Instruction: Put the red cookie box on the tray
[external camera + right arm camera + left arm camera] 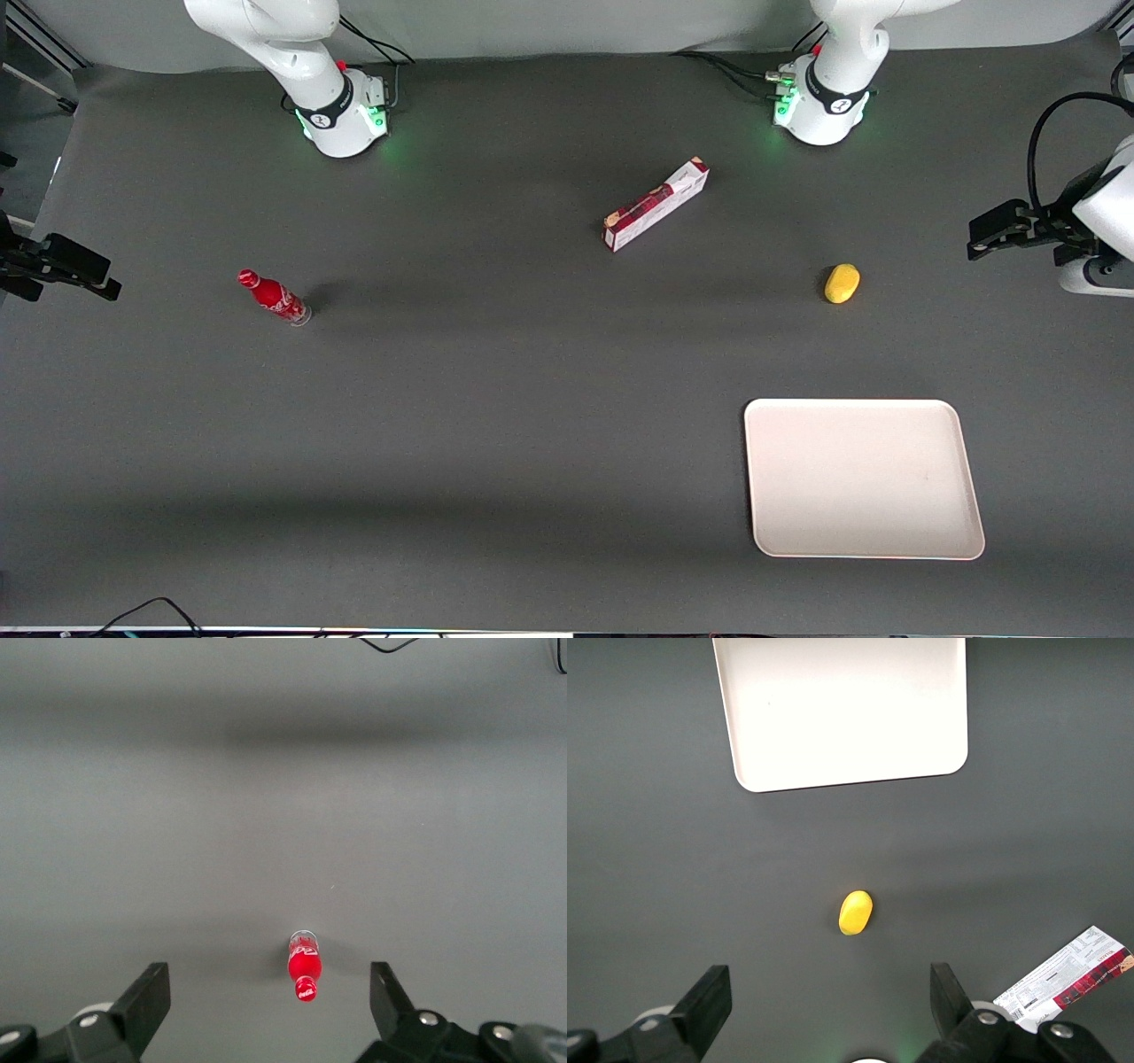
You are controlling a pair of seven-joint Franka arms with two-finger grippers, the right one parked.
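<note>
Cardboard construction suggests the red cookie box (656, 205) is light, rigid and crushable; grasp across its narrow width at mid-length. It lies on the table (496, 425), farther from the camera than the tray (862, 478). The gripper (831, 997) hangs above, fingers spread, holding nothing.

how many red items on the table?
2. Long red tartan cookie box lies near the working arm's base; small red bottle stands toward the parked arm's end. Open pincer hovers above the yellow lump. None apparently hidden.

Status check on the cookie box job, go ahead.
Gripper open, up at the working arm's end of the table, holding nothing. Red cookie box untouched on the table. Tray bare. Yellow object lies between them.
</note>
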